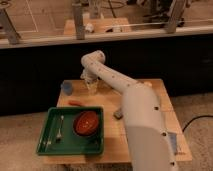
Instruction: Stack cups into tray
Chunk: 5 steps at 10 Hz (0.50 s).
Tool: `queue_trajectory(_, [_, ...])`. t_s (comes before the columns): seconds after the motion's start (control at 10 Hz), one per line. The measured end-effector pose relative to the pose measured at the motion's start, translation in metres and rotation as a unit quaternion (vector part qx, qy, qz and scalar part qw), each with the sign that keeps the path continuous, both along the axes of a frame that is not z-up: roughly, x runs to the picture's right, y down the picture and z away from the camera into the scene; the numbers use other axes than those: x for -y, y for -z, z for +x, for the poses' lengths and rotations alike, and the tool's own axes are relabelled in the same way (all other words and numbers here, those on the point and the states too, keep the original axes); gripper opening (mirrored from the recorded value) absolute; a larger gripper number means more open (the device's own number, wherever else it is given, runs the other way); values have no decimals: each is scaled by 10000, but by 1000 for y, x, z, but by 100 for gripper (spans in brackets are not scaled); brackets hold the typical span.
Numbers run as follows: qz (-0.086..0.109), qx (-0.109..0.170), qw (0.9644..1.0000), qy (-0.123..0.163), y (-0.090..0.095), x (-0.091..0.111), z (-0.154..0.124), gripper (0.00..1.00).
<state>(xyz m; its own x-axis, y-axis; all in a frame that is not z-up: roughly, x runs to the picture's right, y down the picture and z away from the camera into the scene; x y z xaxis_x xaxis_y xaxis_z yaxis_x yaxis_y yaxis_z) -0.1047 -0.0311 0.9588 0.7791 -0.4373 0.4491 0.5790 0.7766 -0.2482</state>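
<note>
My gripper point(90, 80) is at the back of the wooden table, open and pointing down right over a pale cup point(92, 88). I cannot tell whether it touches that cup. A blue cup point(66, 87) stands upright to the left of it, near the table's back left corner. The green tray point(50, 145) lies at the front left, well apart from the gripper. Nothing else that I can call a cup shows.
In the tray sit an orange-red bowl point(87, 123) and a fork point(60, 128). A thin orange item point(75, 103) lies just behind the tray. A small grey object point(118, 114) lies beside my arm. A dark counter wall runs behind the table.
</note>
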Motion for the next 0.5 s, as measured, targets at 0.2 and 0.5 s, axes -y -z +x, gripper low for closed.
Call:
queue_trajectory(0.2, [22,-38,10000,-86,-2,2,10,80])
queue_trajectory(0.5, [37,-40,9999,-161,-6,3,15,73])
